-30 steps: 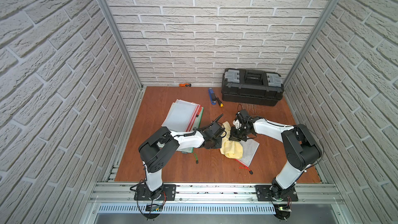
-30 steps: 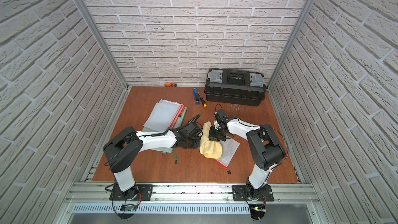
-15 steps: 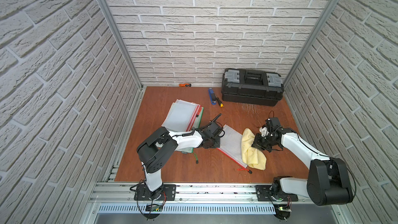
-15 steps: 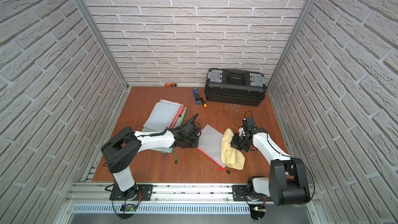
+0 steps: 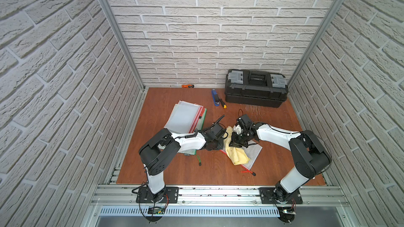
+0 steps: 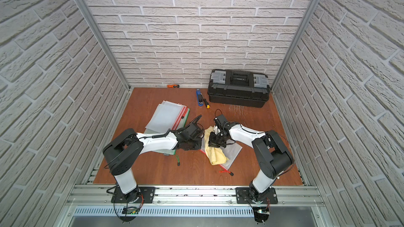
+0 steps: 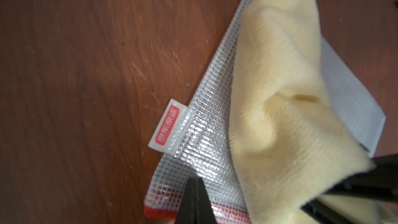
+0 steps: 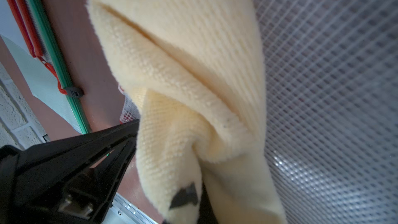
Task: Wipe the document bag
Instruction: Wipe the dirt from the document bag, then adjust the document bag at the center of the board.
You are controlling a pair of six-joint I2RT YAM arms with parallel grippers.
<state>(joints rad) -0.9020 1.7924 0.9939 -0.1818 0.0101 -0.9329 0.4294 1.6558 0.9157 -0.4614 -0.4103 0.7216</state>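
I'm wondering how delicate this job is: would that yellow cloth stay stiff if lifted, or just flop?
Probably floppy: the cloth bunches into soft folds where the right hand pinches it. Likely light, being thin fuzzy fabric. Its nap may grip rather than slide on the mesh bag.

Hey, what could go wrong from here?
The right gripper, shut on the yellow cloth, sits right beside the left gripper; a stroke toward it could collide. The left gripper pins only one corner of the document bag, so it may pivot. The cloth is bunched, so some mesh may get missed.
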